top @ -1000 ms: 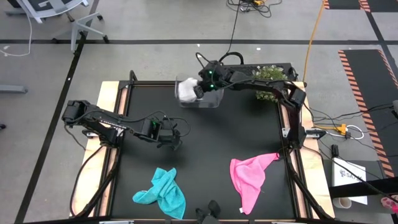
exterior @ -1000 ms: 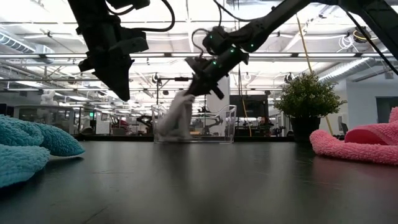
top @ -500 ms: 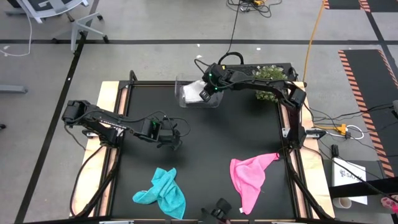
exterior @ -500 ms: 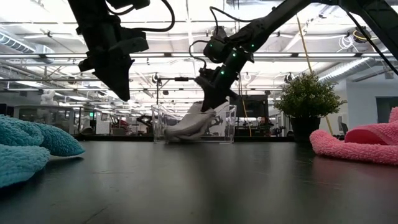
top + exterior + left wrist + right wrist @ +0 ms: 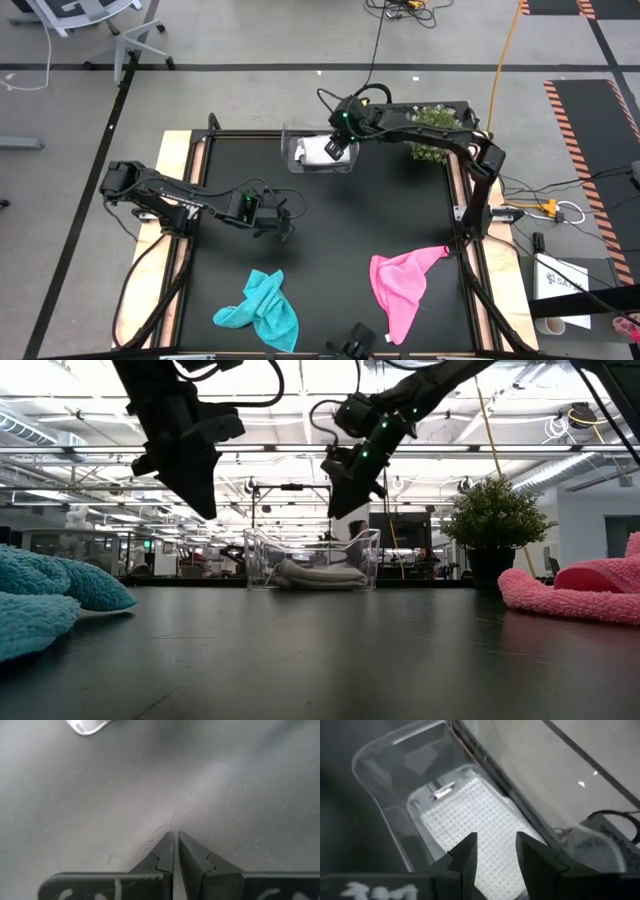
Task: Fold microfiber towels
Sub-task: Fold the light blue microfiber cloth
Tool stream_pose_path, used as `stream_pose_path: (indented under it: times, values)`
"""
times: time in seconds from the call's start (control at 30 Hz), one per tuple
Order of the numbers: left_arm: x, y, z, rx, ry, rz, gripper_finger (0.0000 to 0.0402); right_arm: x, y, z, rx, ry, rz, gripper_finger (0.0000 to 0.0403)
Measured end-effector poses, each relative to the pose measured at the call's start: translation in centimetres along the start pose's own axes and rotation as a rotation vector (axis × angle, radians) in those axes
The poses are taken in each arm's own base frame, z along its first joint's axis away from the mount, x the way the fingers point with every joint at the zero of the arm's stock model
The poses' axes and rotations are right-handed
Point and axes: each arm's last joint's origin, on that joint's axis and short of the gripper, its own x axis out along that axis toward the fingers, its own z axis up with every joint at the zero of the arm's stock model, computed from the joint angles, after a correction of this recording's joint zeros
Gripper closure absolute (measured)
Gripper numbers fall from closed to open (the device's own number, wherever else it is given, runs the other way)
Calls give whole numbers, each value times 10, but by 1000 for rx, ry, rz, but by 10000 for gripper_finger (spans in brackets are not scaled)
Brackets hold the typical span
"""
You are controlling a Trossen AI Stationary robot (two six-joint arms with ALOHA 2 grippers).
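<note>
The grey-white towel [image 5: 470, 817] lies flat on the floor of the clear plastic bin [image 5: 296, 160] at the table's far edge, its small tag [image 5: 442, 793] up. It also shows low inside the bin in the low view [image 5: 312, 573]. My right gripper [image 5: 496, 855] hovers open just above the bin [image 5: 345, 510], clear of the towel. My left gripper [image 5: 283, 226] hangs shut over the table's left middle with nothing in it [image 5: 176, 851]. The teal towel [image 5: 260, 308] lies bunched near the front left, the pink towel [image 5: 400, 285] near the front right.
A potted plant [image 5: 430, 135] stands at the far right corner beside the bin. A small dark thing moves at the near edge. Bare black table [image 5: 350, 220] lies between the bin and the two coloured towels.
My right gripper has carried the grey-white towel from the bin's left side down into the bin, opened and let go, then risen a little. The towel, first hanging bunched from the fingers, now lies spread on the bin's floor.
</note>
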Motion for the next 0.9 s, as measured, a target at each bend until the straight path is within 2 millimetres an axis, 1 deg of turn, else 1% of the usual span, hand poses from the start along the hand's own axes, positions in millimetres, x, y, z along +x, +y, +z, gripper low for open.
stream_pose_path:
  times: [0.1, 0.17, 0.23, 0.33, 0.4, 0.43, 0.57, 0.63, 0.67, 0.8, 0.9]
  values:
    - [0, 0, 0, 0, 0, 0, 376, 1, 0, -1, -27, 8, 0, 291]
    - [0, 0, 0, 0, 0, -1, 376, 8, 1, -2, -30, 6, 11, 305]
    - [0, 0, 0, -1, -1, -1, 376, 17, 2, -5, -28, 16, 44, 323]
    - [0, 0, 0, -1, -1, -2, 376, 33, 4, -9, -27, 26, 76, 361]
    - [0, 0, 0, -1, -2, -2, 376, 43, 5, -13, -27, 37, 82, 388]
    - [0, 0, 0, -1, -3, 0, 376, 47, 5, -15, -27, 48, 81, 395]
    - [0, 0, 0, 2, -8, 5, 376, 57, 4, -21, -8, 76, 80, 388]
    - [0, 0, 0, 19, -11, 8, 376, 53, 4, -20, 9, 74, 101, 384]
    - [0, 0, 0, 30, -13, 12, 376, 48, 6, -17, 13, 62, 112, 383]
    - [0, 1, -1, 65, -15, 29, 376, 11, 13, -2, -12, 4, 146, 381]
    - [-2, 3, -8, 99, 40, 50, 376, -20, 19, 2, -63, 0, 158, 381]
